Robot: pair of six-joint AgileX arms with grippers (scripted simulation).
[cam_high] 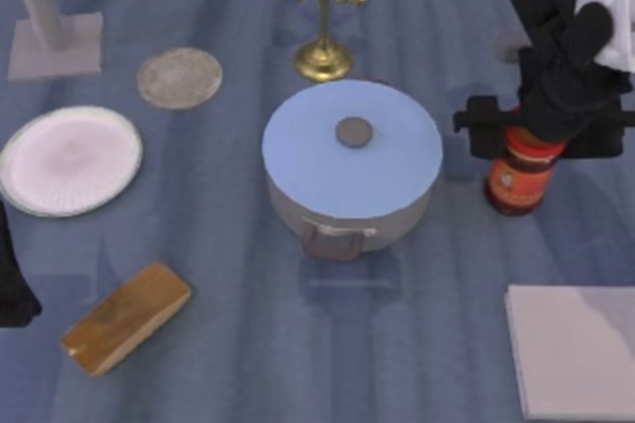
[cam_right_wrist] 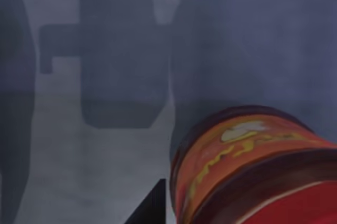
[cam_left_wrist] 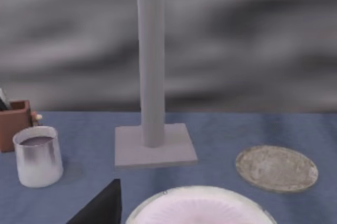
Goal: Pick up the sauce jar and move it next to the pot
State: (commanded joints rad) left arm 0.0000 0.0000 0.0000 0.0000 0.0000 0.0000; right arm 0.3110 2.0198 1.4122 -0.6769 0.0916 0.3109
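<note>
The sauce jar [cam_high: 518,177], dark red with an orange label, is upright to the right of the pot [cam_high: 349,167], with a gap of bare table between them. My right gripper [cam_high: 541,130] comes down over the jar's top and is shut on it, hiding part of the lid. In the right wrist view the jar [cam_right_wrist: 253,166] fills the near corner, with one dark fingertip [cam_right_wrist: 158,205] close beside it. Whether the jar's base touches the table I cannot tell. The pot has a light-blue lid, a dark knob [cam_high: 354,131] and a brownish handle at its front.
A gold candelabra [cam_high: 322,6] stands behind the pot. A white plate [cam_high: 69,160], a grey disc [cam_high: 179,77] and a post on a square base [cam_high: 55,41] lie left. A wooden block [cam_high: 127,317] sits front left, a pale slab [cam_high: 575,349] front right. My left arm [cam_high: 12,289] is parked at the left edge.
</note>
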